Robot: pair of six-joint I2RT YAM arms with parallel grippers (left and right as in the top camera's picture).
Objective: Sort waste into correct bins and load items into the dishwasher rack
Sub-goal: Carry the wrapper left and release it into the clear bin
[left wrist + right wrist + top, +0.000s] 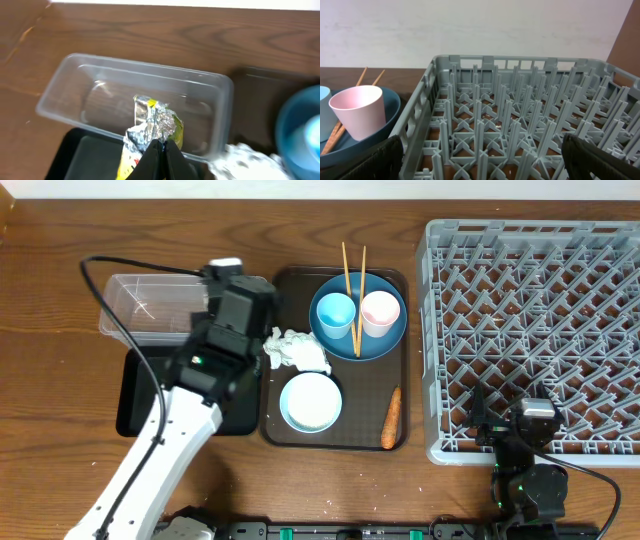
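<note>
My left gripper (160,146) is shut on the green-yellow printed wrapper (155,125), holding it over the near wall of the clear tub (65,85), above the black tray (90,150). In the overhead view the left arm (225,330) hides the wrapper, between the clear tub (140,300) and black tray (135,400). Crumpled tissue (295,350), white-blue bowl (310,402) and carrot (391,418) lie on the brown serving tray (300,280). The blue plate (385,340) holds the light blue cup (335,312), pink cup (380,312) and chopsticks (350,270). My right gripper (480,155) is open at the rack's (520,100) near edge.
The grey rack (540,330) fills the right of the table. The pink cup (360,110) and plate (390,107) sit just left of the rack in the right wrist view. Bare wooden table lies behind the tub (150,30).
</note>
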